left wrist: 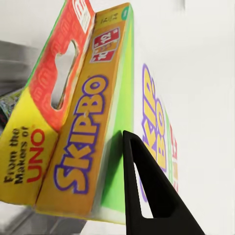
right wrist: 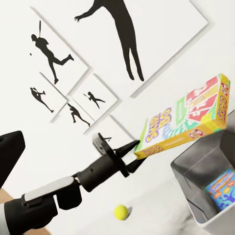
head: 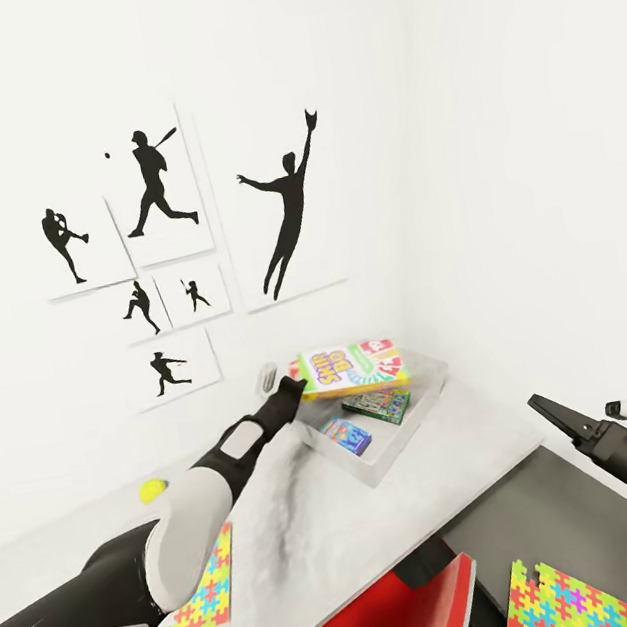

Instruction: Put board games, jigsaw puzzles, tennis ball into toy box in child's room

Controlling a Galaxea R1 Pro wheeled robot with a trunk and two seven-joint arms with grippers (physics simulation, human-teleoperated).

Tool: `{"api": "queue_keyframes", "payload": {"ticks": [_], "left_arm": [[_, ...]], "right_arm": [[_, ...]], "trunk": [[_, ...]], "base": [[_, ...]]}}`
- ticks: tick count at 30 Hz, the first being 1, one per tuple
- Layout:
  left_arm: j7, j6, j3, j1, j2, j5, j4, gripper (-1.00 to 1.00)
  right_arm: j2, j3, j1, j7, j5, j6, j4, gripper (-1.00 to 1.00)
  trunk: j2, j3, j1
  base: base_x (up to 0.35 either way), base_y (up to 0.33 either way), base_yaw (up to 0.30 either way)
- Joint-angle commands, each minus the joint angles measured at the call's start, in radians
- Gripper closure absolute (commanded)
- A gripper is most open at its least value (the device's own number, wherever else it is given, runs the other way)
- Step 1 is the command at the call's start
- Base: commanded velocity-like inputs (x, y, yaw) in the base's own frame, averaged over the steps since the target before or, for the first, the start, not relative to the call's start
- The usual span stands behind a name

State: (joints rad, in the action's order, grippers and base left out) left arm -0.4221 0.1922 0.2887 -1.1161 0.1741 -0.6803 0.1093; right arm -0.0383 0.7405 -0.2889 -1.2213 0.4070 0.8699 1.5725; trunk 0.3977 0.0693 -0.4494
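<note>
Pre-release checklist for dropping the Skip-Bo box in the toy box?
1. Left gripper shut on the Skip-Bo box: ok.
2. Box above the toy box: ok, held over its far end.
3. Box level: not ok, tilted in the right wrist view.
4. Room inside: cannot tell; two small boxes already lie there.
5. Right gripper clear: ok, off to the side.
6. Tennis ball still on the table: ok.
</note>
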Motion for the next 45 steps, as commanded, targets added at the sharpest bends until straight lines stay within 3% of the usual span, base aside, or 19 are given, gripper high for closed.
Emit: {"api": "queue_keyframes", "payload": {"ticks": [1,7,12,17,26,45], "left_arm": [[0.017,0.005,0.008,-0.001,0.000,-0.004,0.010,1.00],[0.046,0.002,0.008,-0.001,0.000,-0.012,0.033,1.00],[0.051,0.004,0.008,-0.001,0.000,-0.119,0.031,1.00],[0.095,0.005,0.007,-0.001,0.000,-0.149,0.025,1.00],[0.167,-0.003,0.007,-0.002,0.000,-0.157,0.024,1.00],[0.166,0.038,0.002,-0.008,0.000,-0.156,0.035,1.00]], "right_arm": [[0.000,0.001,-0.001,-0.001,0.003,0.006,0.000,-1.00],[-0.002,0.004,-0.001,-0.002,0.003,0.006,0.000,-1.00],[-0.009,0.008,-0.001,0.001,0.007,0.007,0.000,-1.00],[-0.012,0.008,-0.001,0.004,0.008,0.009,0.000,-1.00],[-0.014,0.008,-0.001,0.008,0.009,0.012,0.000,-1.00],[-0.014,0.007,-0.001,0.005,0.009,0.009,-0.005,-1.00]], "trunk": [[0.002,0.002,-0.001],[0.002,0.002,-0.001],[0.002,0.002,-0.001],[0.002,0.004,-0.001],[0.002,0.018,-0.001],[0.002,0.049,-0.001]], "base": [[0.000,0.000,0.000],[0.000,0.000,0.000],[0.000,0.000,0.000],[0.000,0.000,0.000],[0.000,0.000,0.000],[0.000,0.000,0.000]]}}
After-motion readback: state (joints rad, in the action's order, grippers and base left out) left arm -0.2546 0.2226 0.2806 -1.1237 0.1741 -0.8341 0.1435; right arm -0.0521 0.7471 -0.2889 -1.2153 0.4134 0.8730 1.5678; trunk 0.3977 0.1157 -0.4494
